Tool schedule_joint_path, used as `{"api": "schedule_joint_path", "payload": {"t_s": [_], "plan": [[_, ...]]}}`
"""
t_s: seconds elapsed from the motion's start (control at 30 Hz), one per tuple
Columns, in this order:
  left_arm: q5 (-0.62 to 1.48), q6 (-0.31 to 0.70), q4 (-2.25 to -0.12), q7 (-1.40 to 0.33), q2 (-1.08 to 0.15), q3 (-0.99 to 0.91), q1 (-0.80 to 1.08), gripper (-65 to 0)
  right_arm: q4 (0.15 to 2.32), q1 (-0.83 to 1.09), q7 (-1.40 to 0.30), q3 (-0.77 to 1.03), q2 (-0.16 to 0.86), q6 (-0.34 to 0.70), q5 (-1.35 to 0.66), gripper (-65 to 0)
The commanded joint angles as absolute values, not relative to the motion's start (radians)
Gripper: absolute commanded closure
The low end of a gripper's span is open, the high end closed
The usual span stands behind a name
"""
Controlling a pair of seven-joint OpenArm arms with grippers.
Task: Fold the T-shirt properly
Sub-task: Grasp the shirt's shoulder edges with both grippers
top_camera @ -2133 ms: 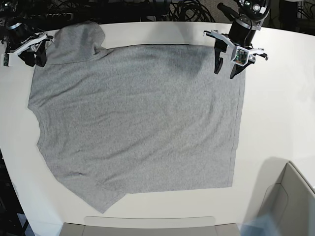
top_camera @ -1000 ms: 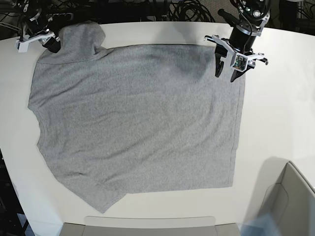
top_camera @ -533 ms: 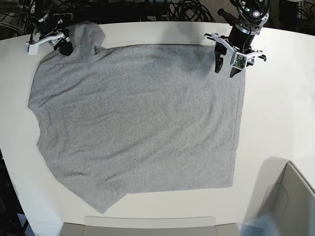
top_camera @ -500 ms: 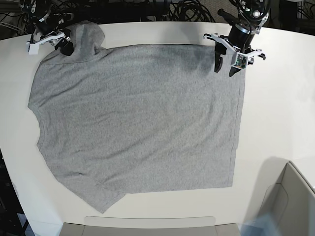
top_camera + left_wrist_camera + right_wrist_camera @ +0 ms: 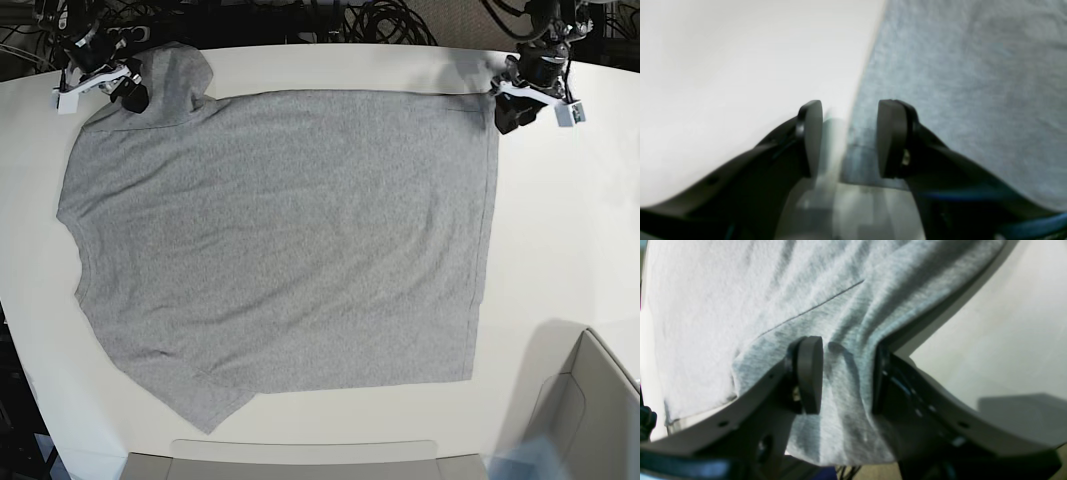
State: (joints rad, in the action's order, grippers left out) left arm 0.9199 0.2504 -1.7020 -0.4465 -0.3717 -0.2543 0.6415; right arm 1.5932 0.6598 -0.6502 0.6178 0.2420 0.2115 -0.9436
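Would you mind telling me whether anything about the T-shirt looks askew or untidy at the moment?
The T-shirt lies mostly flat, but one sleeve near the right gripper is bunched and doubled over at the far corner of the table, and the other sleeve pokes out unevenly at the near edge.

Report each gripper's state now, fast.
Left gripper: open, straddling the T-shirt edge, holding nothing.
Right gripper: open, sleeve fabric between its fingers, not clamped.

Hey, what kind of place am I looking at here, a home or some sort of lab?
Most likely a robotics lab or test bench. A grey T-shirt lies spread on a plain white table, a gripper works at its corner, and black cables are bundled behind the table.
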Motion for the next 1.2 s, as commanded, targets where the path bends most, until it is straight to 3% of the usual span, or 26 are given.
{"api": "schedule_joint_path", "payload": {"t_s": [0.0,0.2,0.83,0.97,1.07,1.1,1.17], "plan": [[0.934,0.249,-1.712,-0.426,-0.387,-0.252,0.644,-26.2,1.587,0.677,-0.694,0.621,0.249,0.171,-0.883,-22.1],[0.928,0.249,-1.609,-0.455,-0.398,-0.206,0.634,-26.2,1.584,0.677,-0.694,0.618,0.249,0.171,-0.881,-22.1],[0.926,0.248,-1.600,-0.507,-0.398,-0.079,0.604,-25.1,1.584,0.670,-0.694,0.564,0.260,0.171,-0.880,-22.0],[0.926,0.248,-1.600,-0.510,-0.395,-0.079,0.601,-14.4,1.586,0.670,-0.694,0.553,0.262,0.171,-0.880,-17.4],[0.924,0.248,-1.600,-0.507,-0.394,-0.090,0.601,-1.4,1.586,0.670,-0.694,0.555,0.259,0.171,-0.878,-5.1],[0.924,0.248,-1.600,-0.506,-0.394,-0.091,0.601,0.0,1.586,0.670,-0.691,0.556,0.259,0.171,-0.878,-0.9],[0.924,0.248,-1.604,-0.504,-0.394,-0.110,0.605,0.0,1.587,0.673,-0.690,0.556,0.263,0.174,-0.878,0.0]]}}
